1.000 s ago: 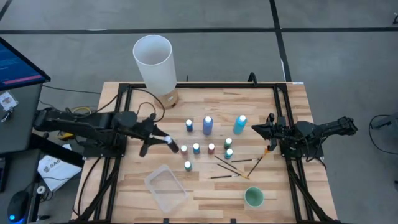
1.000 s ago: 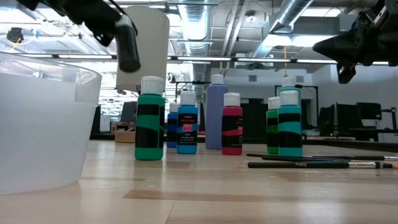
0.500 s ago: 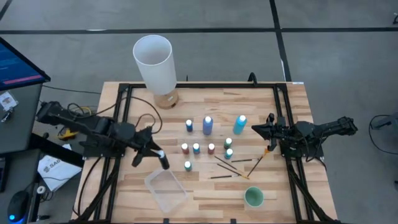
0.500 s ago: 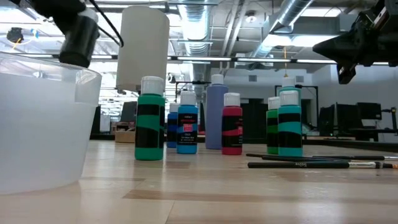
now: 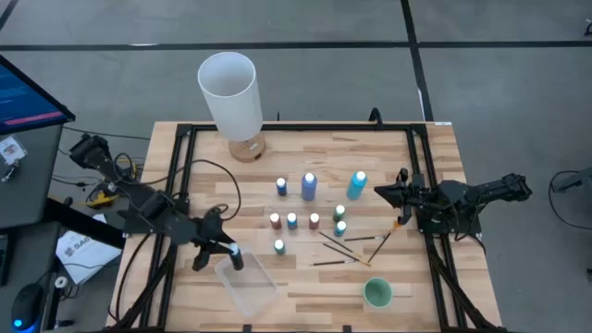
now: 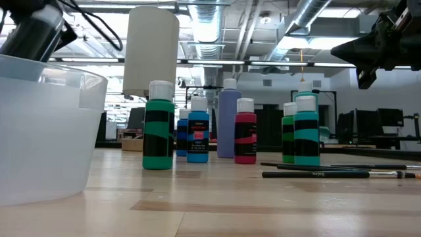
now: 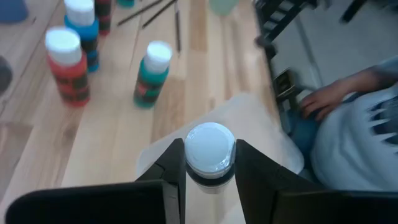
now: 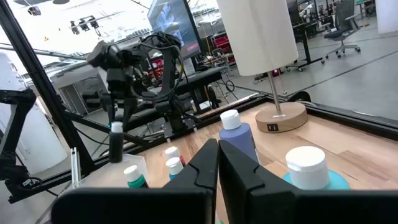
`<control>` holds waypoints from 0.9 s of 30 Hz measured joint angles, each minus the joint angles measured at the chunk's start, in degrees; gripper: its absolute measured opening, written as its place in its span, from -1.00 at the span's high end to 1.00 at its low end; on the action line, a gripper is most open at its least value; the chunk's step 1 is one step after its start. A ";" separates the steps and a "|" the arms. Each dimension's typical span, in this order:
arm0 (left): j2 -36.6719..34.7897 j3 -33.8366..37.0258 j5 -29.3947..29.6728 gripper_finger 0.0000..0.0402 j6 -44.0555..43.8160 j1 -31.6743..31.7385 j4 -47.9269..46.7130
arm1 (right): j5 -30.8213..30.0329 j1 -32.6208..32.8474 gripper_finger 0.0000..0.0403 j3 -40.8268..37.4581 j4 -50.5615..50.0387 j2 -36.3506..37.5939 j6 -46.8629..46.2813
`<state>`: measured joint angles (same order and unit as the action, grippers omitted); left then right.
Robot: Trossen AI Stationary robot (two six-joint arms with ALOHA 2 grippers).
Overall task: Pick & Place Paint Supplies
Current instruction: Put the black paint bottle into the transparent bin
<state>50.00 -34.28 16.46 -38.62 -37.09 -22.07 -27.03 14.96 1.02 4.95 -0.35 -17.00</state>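
Currently: place step, one bottle in hand. My left gripper clamped on white-capped bottle, hanging over clear bin at table's 7 o'clock. My right gripper pressed together, empty, parked at 3 o'clock. Remaining bottles and brushes lie mid-table. Next move, I judge: lower into bin, part fingers, return for next bottle.

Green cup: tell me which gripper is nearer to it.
Right. The right gripper hangs beyond the brushes, on the same side of the table as the green cup. The left gripper holds a bottle over the clear tub, farther away.
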 joint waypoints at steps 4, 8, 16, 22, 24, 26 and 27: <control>4.93 0.00 1.60 0.62 -0.89 -2.13 -0.09 | 0.01 0.02 0.96 -0.02 0.00 0.01 -0.01; 10.14 0.00 3.89 0.62 -0.86 -3.21 -0.08 | 0.00 0.02 0.96 0.00 0.00 0.01 0.01; 14.72 0.00 6.49 0.62 -0.41 -4.36 0.37 | 0.02 0.02 0.96 0.00 0.00 0.01 -0.01; 14.08 -0.02 10.08 0.62 2.21 -4.62 0.56 | 0.00 0.02 0.96 0.00 0.00 0.01 -0.01; 14.10 -0.01 11.04 0.62 3.04 -4.64 0.51 | 0.01 0.01 0.96 -0.02 0.00 0.01 0.00; 14.10 -0.02 11.42 0.62 3.73 -4.66 0.57 | 0.00 0.00 0.96 0.00 0.00 0.01 -0.01; 14.10 -0.01 11.53 0.62 3.80 -4.64 0.55 | 0.02 0.00 0.96 0.00 0.00 -0.01 -0.01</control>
<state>64.10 -34.29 28.00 -34.82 -41.74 -21.52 -27.01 14.96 1.02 4.95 -0.36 -17.02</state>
